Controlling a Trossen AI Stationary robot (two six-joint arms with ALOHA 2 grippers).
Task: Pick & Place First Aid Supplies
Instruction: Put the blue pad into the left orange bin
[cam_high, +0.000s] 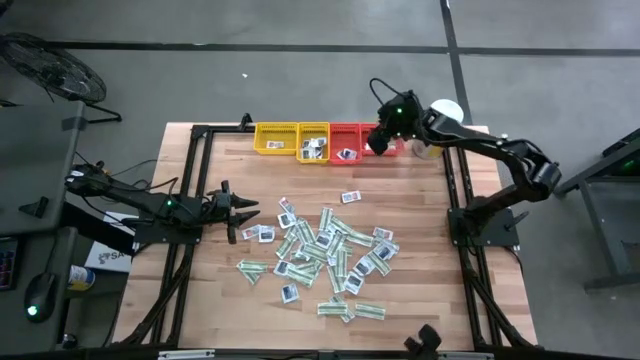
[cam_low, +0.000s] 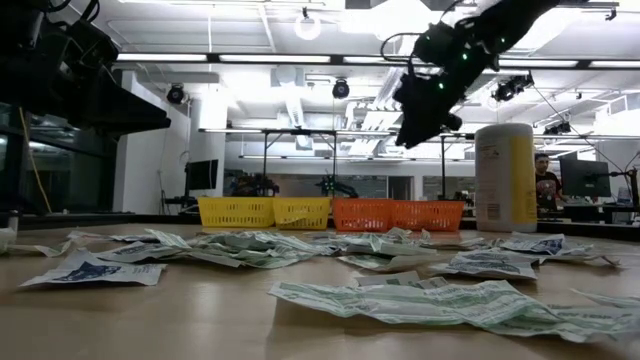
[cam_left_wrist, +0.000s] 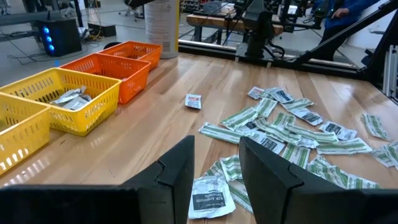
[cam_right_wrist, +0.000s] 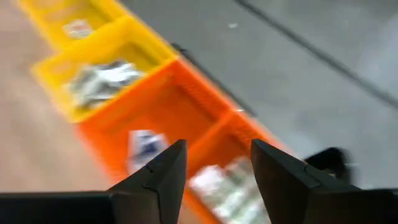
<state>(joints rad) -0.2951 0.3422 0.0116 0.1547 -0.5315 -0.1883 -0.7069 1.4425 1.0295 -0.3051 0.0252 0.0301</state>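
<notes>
The first aid supplies lie scattered as flat paper packets on the middle of the wooden table, also in the low view and the left wrist view. My right gripper hangs open and empty above the red trays at the far edge, well clear of them. A white-and-blue packet lies in one red tray and more packets in the red tray beside it. My left gripper stands open at the table's left, well above the table, near two white packets.
Two yellow trays stand left of the red ones; both hold packets. A tall white-and-yellow canister stands at the far right beyond the trays. A single packet lies between pile and trays. Black frame rails run along both table sides.
</notes>
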